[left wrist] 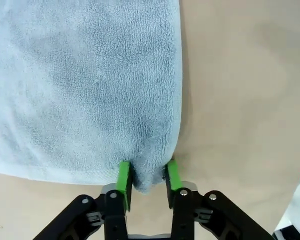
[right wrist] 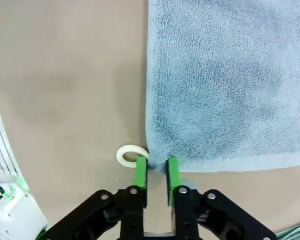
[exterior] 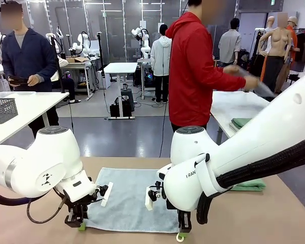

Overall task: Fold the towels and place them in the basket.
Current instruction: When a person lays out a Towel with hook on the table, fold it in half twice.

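Observation:
A pale blue-grey towel (exterior: 126, 199) lies flat in the middle of the tan table. My left gripper (exterior: 81, 224) is at its near left corner. In the left wrist view that gripper (left wrist: 147, 177) is shut on the towel (left wrist: 85, 85), with a bunch of the corner pinched between the green pads. At the near right corner my right gripper (exterior: 182, 234) (right wrist: 156, 174) is shut on the towel's (right wrist: 225, 75) edge, beside a small white loop (right wrist: 128, 154). A mint green towel (exterior: 249, 186) lies folded at the table's right, behind my right arm. The dark mesh basket (exterior: 2, 110) stands on a white side table, far left.
A person in a red jacket (exterior: 193, 71) stands at the far side, turned toward a white table (exterior: 234, 104) that holds another green cloth (exterior: 241, 122). Bare tan table (exterior: 274, 218) lies right of the towel.

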You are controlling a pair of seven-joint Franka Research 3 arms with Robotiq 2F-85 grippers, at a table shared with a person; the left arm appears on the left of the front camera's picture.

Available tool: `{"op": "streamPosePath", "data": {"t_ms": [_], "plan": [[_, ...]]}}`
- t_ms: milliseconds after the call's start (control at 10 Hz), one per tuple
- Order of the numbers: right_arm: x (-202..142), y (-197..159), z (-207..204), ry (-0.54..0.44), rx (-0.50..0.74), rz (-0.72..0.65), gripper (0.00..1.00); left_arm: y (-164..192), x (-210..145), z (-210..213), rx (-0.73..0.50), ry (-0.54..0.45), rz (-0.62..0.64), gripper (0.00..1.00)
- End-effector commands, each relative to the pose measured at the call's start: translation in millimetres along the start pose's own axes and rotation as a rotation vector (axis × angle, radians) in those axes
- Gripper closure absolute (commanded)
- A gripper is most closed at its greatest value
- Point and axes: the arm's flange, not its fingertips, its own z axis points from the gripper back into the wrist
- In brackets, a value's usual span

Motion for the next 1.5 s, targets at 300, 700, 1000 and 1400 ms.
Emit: {"op": "streamPosePath", "data": {"t_ms": [300,700,1000,1400], "plan": [[5,-2,-2,0.011,-0.015,-0.016,1.0,1,5,-1,-0.017,0.043,0.005,1.0],[7,0,0,0.025,-0.021,-0.004,1.0,1,6,2,-0.027,0.046,-0.008,1.0],[2,0,1,0.007,-0.006,0.004,1.0,0,4,2,-0.013,0.014,-0.016,0.96],[2,-4,6,0.009,0.009,0.003,0.92,0,8,7,-0.001,0.007,0.003,0.94]]}}
